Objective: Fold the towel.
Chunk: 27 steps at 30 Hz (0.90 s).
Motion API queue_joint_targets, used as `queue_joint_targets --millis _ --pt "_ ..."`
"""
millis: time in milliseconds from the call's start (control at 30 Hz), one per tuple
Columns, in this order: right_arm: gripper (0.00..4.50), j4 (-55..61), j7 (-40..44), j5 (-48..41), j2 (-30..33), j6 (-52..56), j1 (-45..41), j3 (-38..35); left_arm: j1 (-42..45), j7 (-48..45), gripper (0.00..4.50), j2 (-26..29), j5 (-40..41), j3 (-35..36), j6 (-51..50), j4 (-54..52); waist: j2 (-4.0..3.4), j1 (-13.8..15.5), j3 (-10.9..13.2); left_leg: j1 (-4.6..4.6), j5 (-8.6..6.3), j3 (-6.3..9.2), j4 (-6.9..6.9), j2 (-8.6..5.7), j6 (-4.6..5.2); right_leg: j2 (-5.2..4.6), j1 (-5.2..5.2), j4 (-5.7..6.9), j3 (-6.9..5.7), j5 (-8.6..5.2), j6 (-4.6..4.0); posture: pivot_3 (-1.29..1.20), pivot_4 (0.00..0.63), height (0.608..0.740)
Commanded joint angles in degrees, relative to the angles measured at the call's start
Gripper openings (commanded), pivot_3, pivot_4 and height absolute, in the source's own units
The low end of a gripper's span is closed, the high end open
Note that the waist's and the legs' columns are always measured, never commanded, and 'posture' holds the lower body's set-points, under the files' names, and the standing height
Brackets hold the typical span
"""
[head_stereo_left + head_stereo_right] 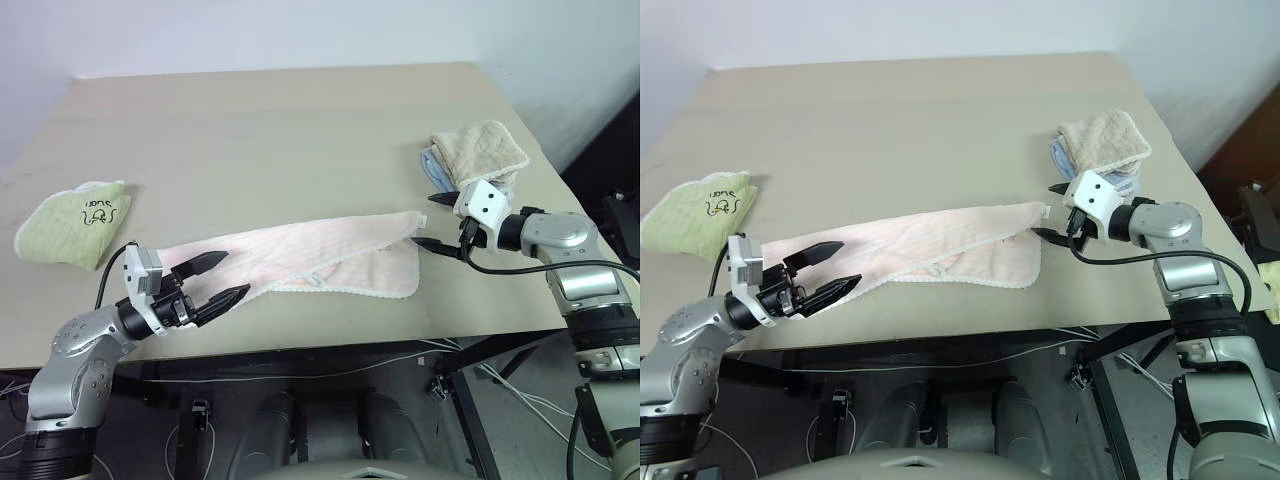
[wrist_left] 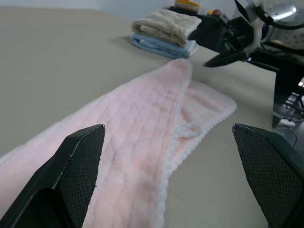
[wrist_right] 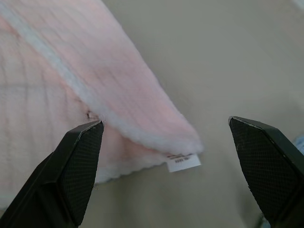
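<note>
- On the table (image 1: 300,130), the towel (image 1: 310,255) lies folded lengthwise.
- Left gripper (image 1: 218,279): spread wide, empty, at towel's left end.
- Right gripper (image 1: 435,221): spread wide, empty, at towel's right corner.

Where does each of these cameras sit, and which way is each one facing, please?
Left and right eye views: on the head, looking forward and down at the table; both arms show.
Left wrist view: along the open left gripper, down the pink towel toward the right gripper.
Right wrist view: between open fingers, at the towel's tagged corner.
All share the towel.
</note>
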<state>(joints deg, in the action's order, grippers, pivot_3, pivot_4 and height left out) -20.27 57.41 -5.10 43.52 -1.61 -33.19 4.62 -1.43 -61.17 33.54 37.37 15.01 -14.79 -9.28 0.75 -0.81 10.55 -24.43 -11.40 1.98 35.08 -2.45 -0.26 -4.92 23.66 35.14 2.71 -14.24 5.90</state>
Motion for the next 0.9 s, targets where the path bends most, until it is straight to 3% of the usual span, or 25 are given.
queue_joint_targets --millis 33,333,567,667,900 --pt "4.44 -5.7 -4.6 6.0 -0.8 -5.5 -4.0 1.7 0.4 -0.7 4.5 0.2 -0.4 0.7 2.1 0.0 0.0 0.0 0.0 0.01 -0.02 0.0 0.01 0.0 -0.03 0.0 0.0 0.02 0.0 0.0 0.0 0.0 0.15 0.74" --pt "4.44 -17.5 -9.7 12.8 -3.6 -12.6 -9.9 4.7 -0.2 -1.7 4.5 -0.3 -2.4 -1.2 4.6 1.1 -0.01 -0.2 0.0 0.04 0.02 -0.04 0.03 0.01 0.02 0.07 0.0 0.07 0.04 0.01 0.0 0.0 0.15 0.74" --pt "4.44 -17.7 -9.1 11.4 -5.5 -13.1 -11.0 3.8 0.0 -2.1 4.5 -0.9 -3.2 -2.2 6.2 2.1 -0.01 -0.2 0.0 0.05 0.03 -0.03 0.04 0.03 0.03 0.12 -0.01 0.09 0.05 0.01 0.01 0.0 0.15 0.74" --pt "3.85 -16.6 -8.5 11.4 -5.1 -13.2 -10.3 3.7 0.3 -3.0 4.5 -1.0 -4.1 -2.5 8.1 4.2 -0.01 -0.2 0.0 0.05 0.03 -0.03 0.04 0.03 0.03 0.13 -0.01 0.09 0.05 0.02 0.02 0.0 0.15 0.74" --pt "1.53 -13.7 -6.1 10.1 -3.8 -13.8 -7.9 2.9 0.3 -3.0 4.5 -2.0 -4.8 -3.0 10.1 5.6 -0.01 -0.1 0.0 0.06 0.03 -0.03 0.05 0.04 0.04 0.14 -0.02 0.11 0.06 0.02 0.02 0.0 0.15 0.74"
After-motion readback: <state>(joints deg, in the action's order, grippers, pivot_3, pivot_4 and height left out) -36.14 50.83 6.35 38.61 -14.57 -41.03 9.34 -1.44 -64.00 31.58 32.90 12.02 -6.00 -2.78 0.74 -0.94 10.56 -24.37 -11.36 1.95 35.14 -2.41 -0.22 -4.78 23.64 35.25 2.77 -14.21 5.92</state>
